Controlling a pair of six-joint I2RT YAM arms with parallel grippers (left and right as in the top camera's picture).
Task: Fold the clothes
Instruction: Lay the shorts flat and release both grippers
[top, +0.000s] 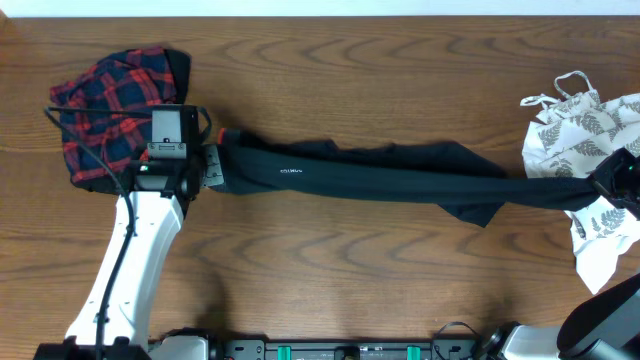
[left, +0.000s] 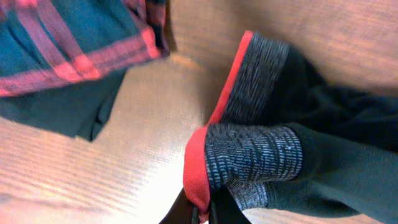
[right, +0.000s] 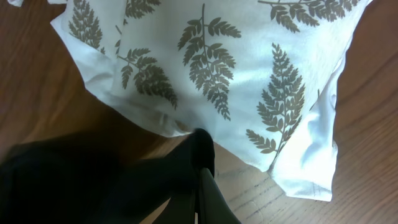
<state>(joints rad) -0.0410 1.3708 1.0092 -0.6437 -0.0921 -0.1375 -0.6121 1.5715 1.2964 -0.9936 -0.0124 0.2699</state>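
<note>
1. Left end effector (top: 212, 152) sits low at the worktop's (top: 350, 290) left side, pinching the leggings (top: 380, 178) by the grey-and-red waistband (left: 252, 162).
2. Right end effector (top: 603, 184) is clamped on the leg ends, far right.
3. Leggings lie stretched between them, with the plaid piece (top: 110, 110) to the left and the leaf-print top (top: 575, 130) to the right.

Two robot arms spread far apart, the left gripper (left: 202, 213) and right gripper (right: 202, 186) each pinched closed on opposite ends of stretched black leggings (top: 380, 182).
</note>
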